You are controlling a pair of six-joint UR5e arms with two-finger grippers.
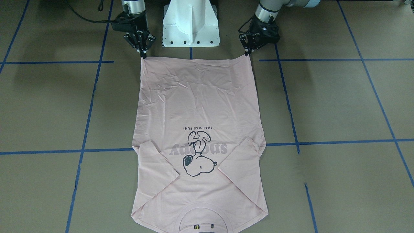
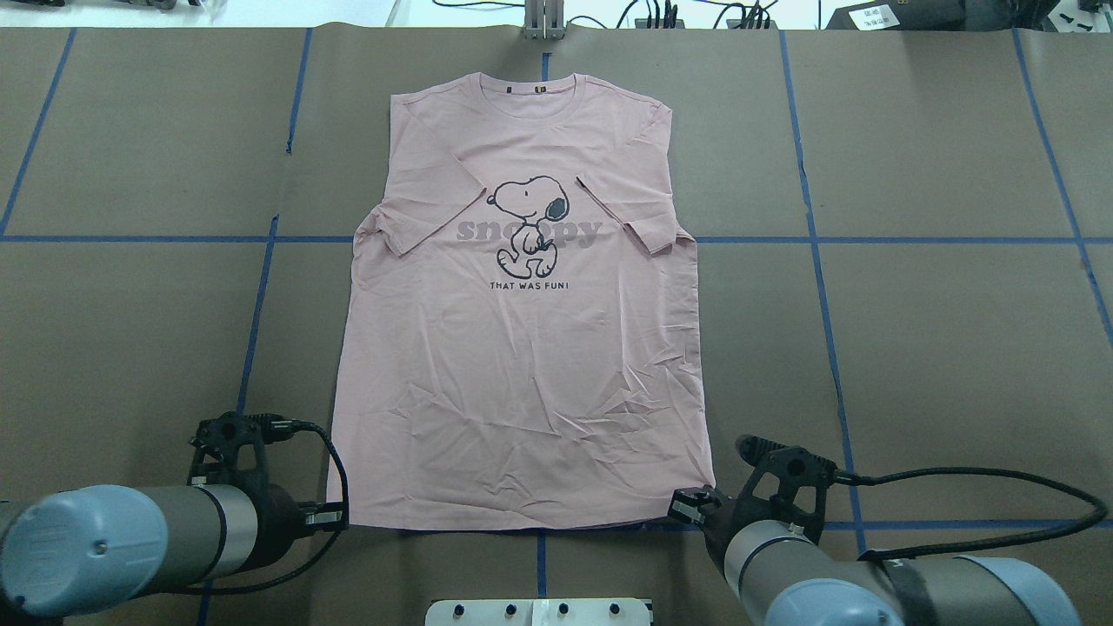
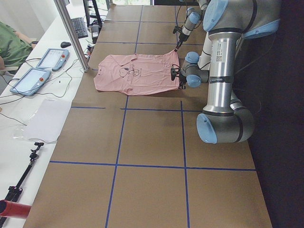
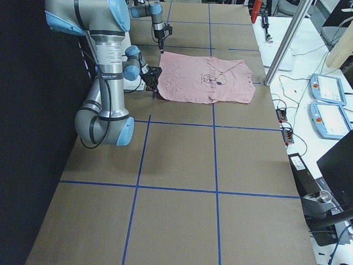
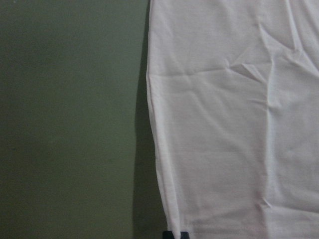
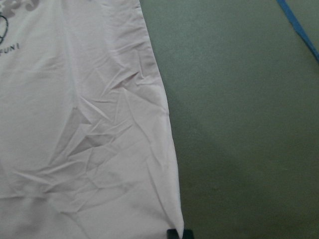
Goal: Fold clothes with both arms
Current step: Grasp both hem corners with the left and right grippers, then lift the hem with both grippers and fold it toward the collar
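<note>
two tools are pinched shut on the bottom hem of a pale pink snoopy t-shirt [image 2: 522, 374], one at each corner. the left tool [image 1: 247, 53] has its fingers closed on the hem corner at the robot's left, and the right tool [image 1: 143, 55] is closed on the opposite corner. both corners are drawn up into small points, while the rest of the shirt lies flat and print-up on the brown tabletop [image 2: 939, 348], with the hem towards the robot and the ribbed collar [image 2: 526, 87] at the far edge. both short sleeves [image 2: 417, 217] are folded inward over the chest, near the snoopy cartoon [image 2: 529, 224]. the lower half of the cloth is creased. blue tape lines [image 2: 817, 261] grid the tabletop, and a white pedestal [image 1: 190, 24] stands between the arms. the left wrist view shows dark fingertips [image 5: 169, 235] right at the cloth's corner.
</note>
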